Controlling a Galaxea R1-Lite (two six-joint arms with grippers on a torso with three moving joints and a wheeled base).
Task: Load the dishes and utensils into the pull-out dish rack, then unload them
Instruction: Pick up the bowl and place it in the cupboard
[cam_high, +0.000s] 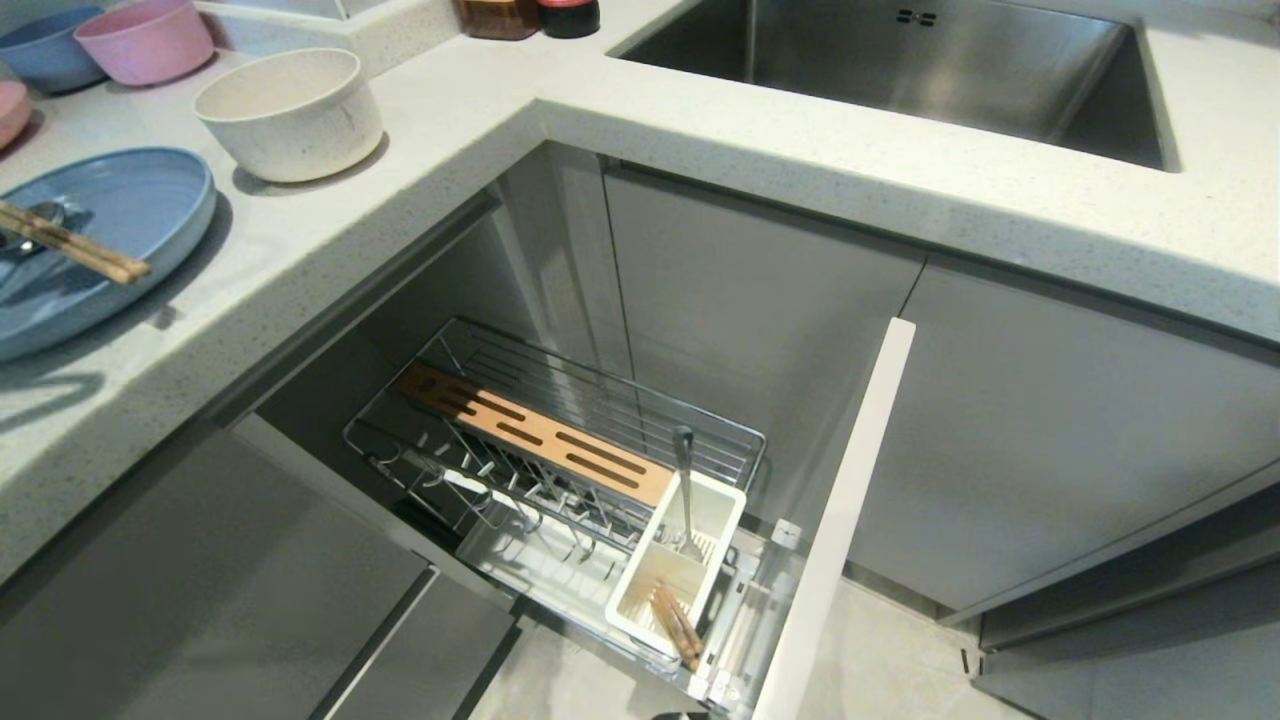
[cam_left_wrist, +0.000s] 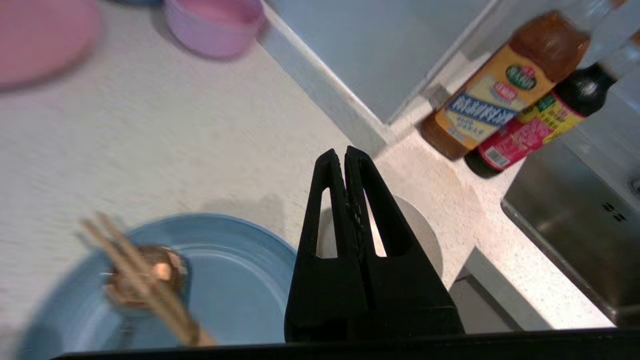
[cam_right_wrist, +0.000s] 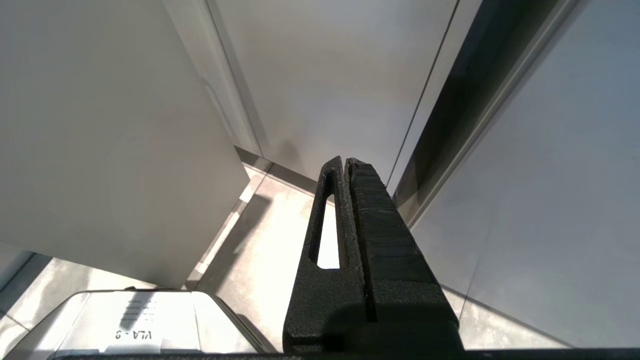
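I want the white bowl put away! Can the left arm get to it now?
Probably yes. The left gripper, shut and empty, points toward the cream-white bowl on the countertop. Nothing covers the bowl, but the fingers must open first.

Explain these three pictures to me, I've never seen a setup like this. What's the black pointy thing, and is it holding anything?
A two-armed robot took them. One camera looks down from its head at a kitchen counter and a pulled-out dish rack. The other two sit on its wrists; the black wedge is a claw. The left claw is shut and empty above the counter, near a white bowl and a blue plate carrying chopsticks and a spoon. The right claw, also shut and empty, hangs by the cabinets.
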